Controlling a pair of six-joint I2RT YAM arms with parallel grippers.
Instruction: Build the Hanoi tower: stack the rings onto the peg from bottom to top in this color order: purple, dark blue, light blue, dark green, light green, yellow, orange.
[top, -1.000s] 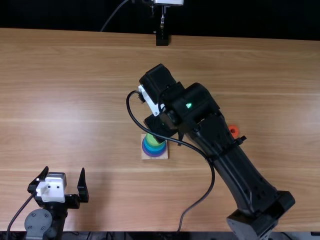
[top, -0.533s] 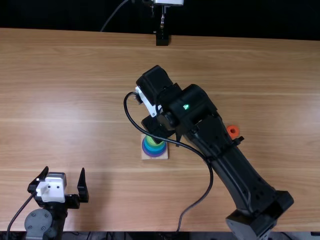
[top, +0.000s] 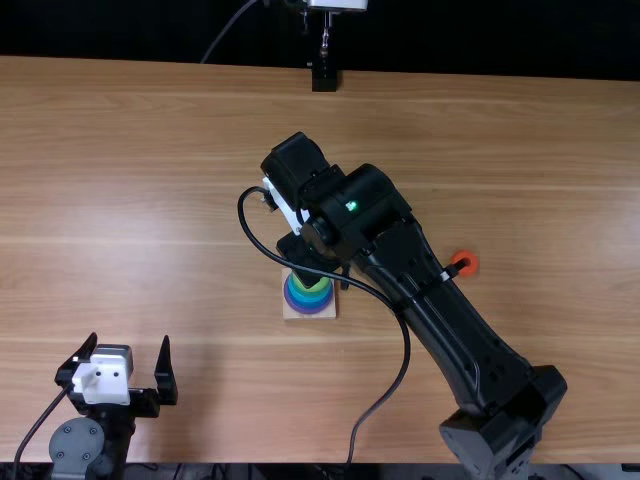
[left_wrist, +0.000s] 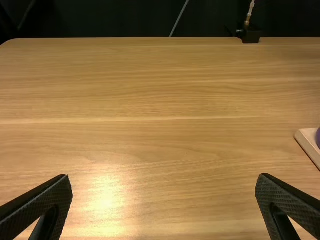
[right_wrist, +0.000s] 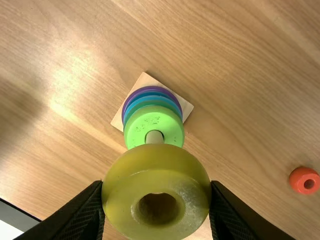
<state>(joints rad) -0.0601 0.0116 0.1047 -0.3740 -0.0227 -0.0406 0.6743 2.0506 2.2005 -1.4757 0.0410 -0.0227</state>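
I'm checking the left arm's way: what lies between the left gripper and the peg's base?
Only bare table lies between the left gripper and the base, as the top view shows.

Table (top: 540, 150) brightly lit w/ pale glare in all 3 views, dark bkgd (top: 120, 30) behind, soft sheen on yellow ring (right_wrist: 155, 162), R wrist view

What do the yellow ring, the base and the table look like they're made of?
Yellow ring: perhaps painted wood or plastic, glossy, judging by its soft highlights.
Base: probably bare wood, matte, pale and squared.
Table: wood or wood-look laminate with a satin finish; it has streaky grain and a soft glare.
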